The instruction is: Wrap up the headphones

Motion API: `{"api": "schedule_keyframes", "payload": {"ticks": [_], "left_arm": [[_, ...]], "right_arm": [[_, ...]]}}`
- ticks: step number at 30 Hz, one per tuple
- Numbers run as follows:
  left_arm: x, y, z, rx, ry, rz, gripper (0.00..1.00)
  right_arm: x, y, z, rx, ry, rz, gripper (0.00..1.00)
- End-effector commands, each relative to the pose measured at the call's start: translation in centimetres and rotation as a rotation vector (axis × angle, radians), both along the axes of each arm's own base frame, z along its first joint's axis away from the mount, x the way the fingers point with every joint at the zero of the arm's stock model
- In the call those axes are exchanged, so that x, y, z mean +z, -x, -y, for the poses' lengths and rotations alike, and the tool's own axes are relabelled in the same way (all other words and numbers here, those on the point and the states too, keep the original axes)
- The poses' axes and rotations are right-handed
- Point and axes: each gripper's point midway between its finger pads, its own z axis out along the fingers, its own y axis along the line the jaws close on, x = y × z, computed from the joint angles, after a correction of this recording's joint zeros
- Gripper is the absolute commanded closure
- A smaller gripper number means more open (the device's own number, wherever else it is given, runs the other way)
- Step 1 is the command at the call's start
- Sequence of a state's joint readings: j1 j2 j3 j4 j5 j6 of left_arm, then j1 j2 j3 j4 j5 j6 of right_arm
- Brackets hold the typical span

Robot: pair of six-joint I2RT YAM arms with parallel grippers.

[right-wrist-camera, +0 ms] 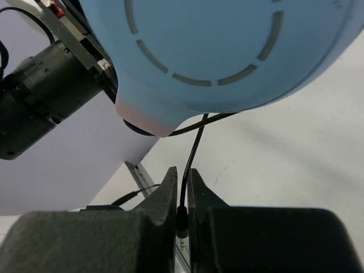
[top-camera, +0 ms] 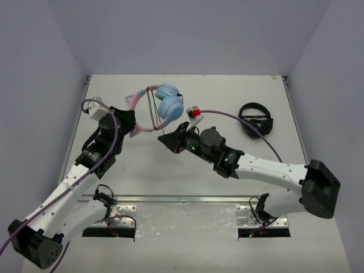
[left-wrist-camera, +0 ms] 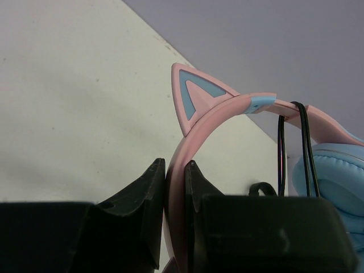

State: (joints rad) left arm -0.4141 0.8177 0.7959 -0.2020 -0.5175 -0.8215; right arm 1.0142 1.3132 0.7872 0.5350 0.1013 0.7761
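Observation:
The headphones (top-camera: 169, 105) are held up above the table at the back centre, with a pink cat-ear headband (left-wrist-camera: 196, 96) and light-blue ear cups (right-wrist-camera: 227, 51). My left gripper (top-camera: 132, 122) is shut on the pink headband, which is pinched between its jaws (left-wrist-camera: 175, 165). The thin black cable (left-wrist-camera: 281, 148) loops over the headband next to an ear cup and runs down to my right gripper (top-camera: 165, 138). My right gripper (right-wrist-camera: 181, 176) is shut on the cable's end just below the ear cup, with the jack plug (right-wrist-camera: 181, 222) between its fingers.
All-black headphones (top-camera: 256, 119) lie on the table at the right back. A small red and white object (top-camera: 195, 112) sits behind my right wrist. The left arm's body (right-wrist-camera: 40, 96) shows close by in the right wrist view. Grey walls surround the table.

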Motion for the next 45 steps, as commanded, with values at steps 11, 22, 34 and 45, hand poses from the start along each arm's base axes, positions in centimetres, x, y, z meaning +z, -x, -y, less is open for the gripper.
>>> {"api": "schedule_keyframes", "payload": {"ticks": [11, 22, 34, 45], "left_arm": [[0.2, -2.7, -0.5, 0.126, 0.092, 0.134, 1.0], [-3.8, -4.8, 1.7, 0.099, -0.024, 0.095, 1.0], [-7.0, -8.5, 6.1, -0.009, -0.191, 0.039, 1.0], [-12.7, -14.5, 15.0, -0.232, -0.305, 0.006, 1.0]], "right_arm": [[-2.9, 0.8, -2.1, 0.016, 0.089, -0.125, 0.98], [-6.4, -0.4, -2.1, -0.058, 0.192, -0.252, 0.97], [-12.7, -4.0, 1.2, -0.214, 0.224, -0.466, 0.98], [-16.6, -7.8, 8.2, -0.38, 0.301, -0.554, 0.96]]}}
